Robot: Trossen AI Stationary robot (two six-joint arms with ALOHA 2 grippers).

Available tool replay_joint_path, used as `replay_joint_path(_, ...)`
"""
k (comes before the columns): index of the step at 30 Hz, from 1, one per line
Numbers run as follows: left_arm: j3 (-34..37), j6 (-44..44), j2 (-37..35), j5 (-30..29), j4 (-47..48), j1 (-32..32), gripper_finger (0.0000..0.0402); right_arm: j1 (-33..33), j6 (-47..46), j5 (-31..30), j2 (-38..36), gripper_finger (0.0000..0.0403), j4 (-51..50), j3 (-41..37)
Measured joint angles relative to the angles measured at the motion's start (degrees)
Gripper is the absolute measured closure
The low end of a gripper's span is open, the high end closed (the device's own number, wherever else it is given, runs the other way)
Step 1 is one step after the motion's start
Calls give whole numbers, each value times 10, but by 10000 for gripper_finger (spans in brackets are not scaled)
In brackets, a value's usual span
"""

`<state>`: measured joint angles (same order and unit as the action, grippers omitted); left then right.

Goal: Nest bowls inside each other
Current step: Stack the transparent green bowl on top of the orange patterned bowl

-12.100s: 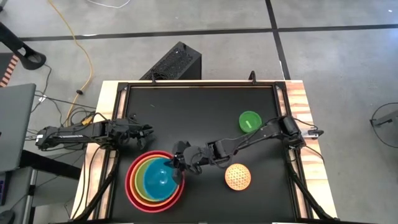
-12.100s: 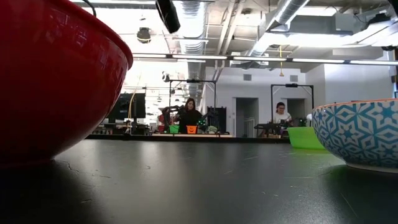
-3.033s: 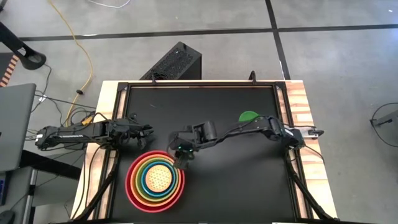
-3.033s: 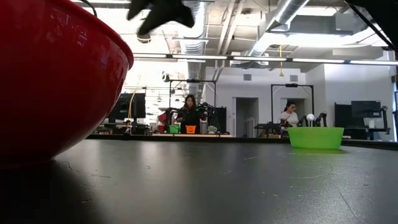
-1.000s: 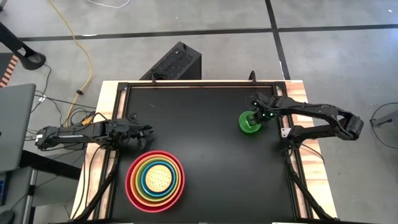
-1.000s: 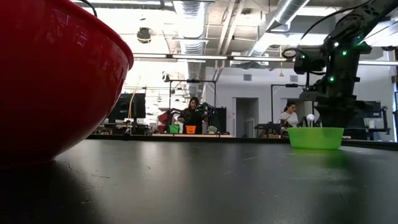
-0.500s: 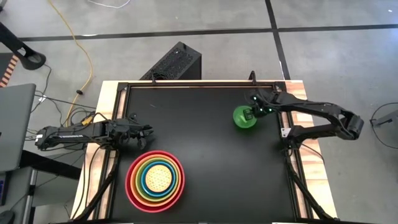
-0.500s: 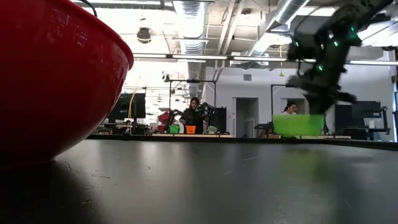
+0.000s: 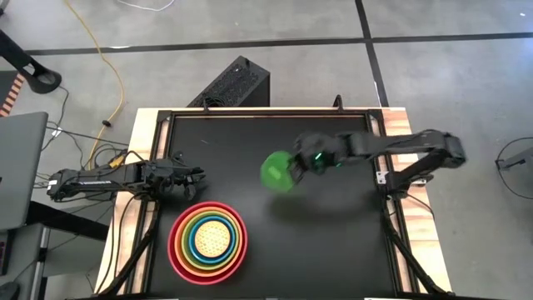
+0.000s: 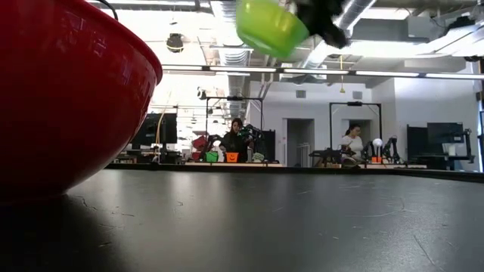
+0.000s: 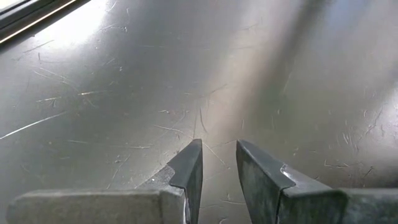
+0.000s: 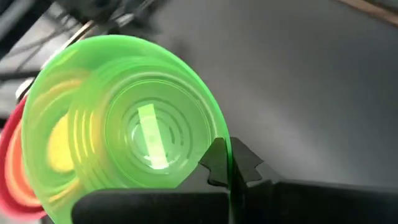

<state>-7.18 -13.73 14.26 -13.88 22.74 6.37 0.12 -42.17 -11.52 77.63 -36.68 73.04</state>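
The smallest bright green bowl [image 9: 275,171] hangs tilted high above the middle of the black table [image 9: 333,242], with my right gripper [image 9: 297,164] shut on it. In the low view the green bowl [image 10: 268,27] shows near the ceiling line. Near the left front stands the nested stack [image 9: 208,242]: red-pink outermost, then orange, lime, blue, with the patterned yellow bowl [image 9: 214,239] in its middle. The red bowl [image 10: 68,91] rests by its base on the table. My left gripper [image 9: 196,175] waits at the left edge, its fingers [image 11: 186,171] slightly apart over bare table. My right gripper pinches the green bowl's rim [image 12: 225,144], one finger [image 12: 213,163] on one side of the wall and the other on the far side. The fingers come slanting down from the table's right. The bowl is lifted clear and tipped partway, its round face toward the wrist camera.
A black box [image 9: 237,83] stands on the floor beyond the far edge, and a laptop [image 9: 17,167] sits off the left side. Wooden rails [image 9: 400,133] frame the black top. People sit at benches [image 10: 231,143] far behind the table.
My right gripper has shut on the green bowl at the far right, lifted it clear of the table and swung it up and toward the table's left, toward the stack. The gripper has turned on the way, and the bowl, level before, now hangs tipped.
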Motion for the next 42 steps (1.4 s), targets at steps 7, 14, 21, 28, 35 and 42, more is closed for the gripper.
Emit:
replay_joint_path(7, 0, 0, 0, 0, 0, 0, 315, 111, 46, -10, 224, 402, -3, 224)
replay_joint_path(14, 0, 0, 0, 0, 0, 0, 315, 151, 110, 11, 432, 402, -6, 446)
replay_joint_path(21, 0, 0, 0, 0, 0, 0, 315, 156, 142, 27, 569, 402, -7, 596)
replay_joint_path(28, 0, 0, 0, 0, 0, 0, 315, 144, 138, 41, 607, 402, -20, 615)
replay_joint_path(35, 0, 0, 0, 0, 0, 0, 315, 139, 139, 39, 604, 402, -21, 610)
replay_joint_path(42, 0, 0, 0, 0, 0, 0, 315, 140, 141, 40, 626, 401, -15, 609)
